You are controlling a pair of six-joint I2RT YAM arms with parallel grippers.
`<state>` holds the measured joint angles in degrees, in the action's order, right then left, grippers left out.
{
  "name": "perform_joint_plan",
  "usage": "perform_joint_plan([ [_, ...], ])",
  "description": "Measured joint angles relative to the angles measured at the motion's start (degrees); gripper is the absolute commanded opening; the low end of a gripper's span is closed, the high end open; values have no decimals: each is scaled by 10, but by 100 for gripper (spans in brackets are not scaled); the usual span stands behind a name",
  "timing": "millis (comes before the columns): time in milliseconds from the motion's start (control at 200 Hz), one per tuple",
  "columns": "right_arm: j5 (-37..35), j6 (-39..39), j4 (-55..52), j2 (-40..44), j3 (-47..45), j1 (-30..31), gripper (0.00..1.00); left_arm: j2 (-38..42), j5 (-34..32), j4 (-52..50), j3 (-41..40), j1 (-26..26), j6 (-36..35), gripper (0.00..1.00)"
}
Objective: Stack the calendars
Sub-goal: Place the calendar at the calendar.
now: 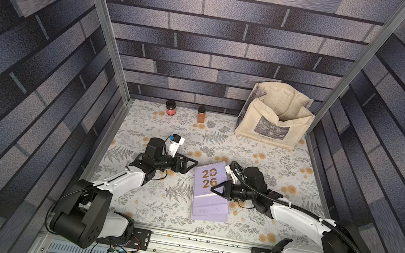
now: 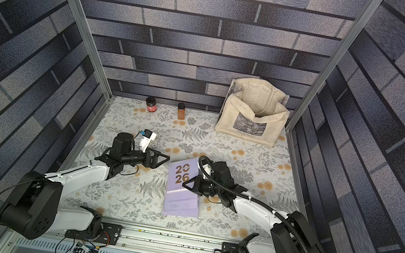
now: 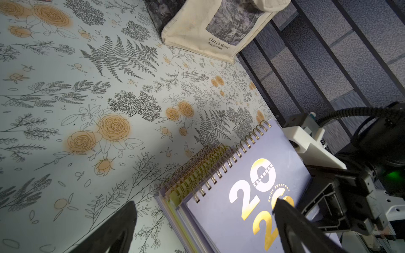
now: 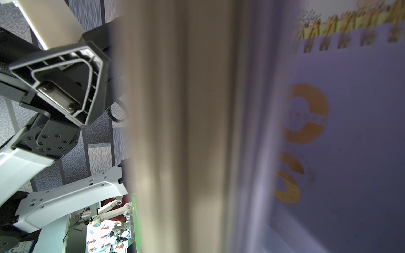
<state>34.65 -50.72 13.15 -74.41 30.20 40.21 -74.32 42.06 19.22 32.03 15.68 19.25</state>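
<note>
lavender top calendar (image 1: 207, 181) with gold numerals, cream tote bag (image 1: 264, 132), fern-and-rose patterned table (image 1: 154, 208)

Calendars (image 1: 200, 196) stacked on floral table (image 1: 154, 208) — lavender, gold "2026", topmost.

Surface: tabletop (image 1: 154, 208), pale print of grey ferns and orange roses.
Front middle: stack of calendars (image 1: 202, 198), lavender "2026" cover uppermost.
Back right corner: cream tote bag (image 1: 270, 133), standing open.
Back edge: red-labelled dark jar (image 1: 170, 108) and brown spice jar (image 1: 200, 114), set apart.
</note>
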Motion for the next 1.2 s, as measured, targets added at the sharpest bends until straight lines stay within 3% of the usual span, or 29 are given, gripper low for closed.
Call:
perform_joint_plan([
  [1202, -47, -51, 74, 3, -49, 25, 0, -10, 0, 5, -1, 13, 5, 100],
])
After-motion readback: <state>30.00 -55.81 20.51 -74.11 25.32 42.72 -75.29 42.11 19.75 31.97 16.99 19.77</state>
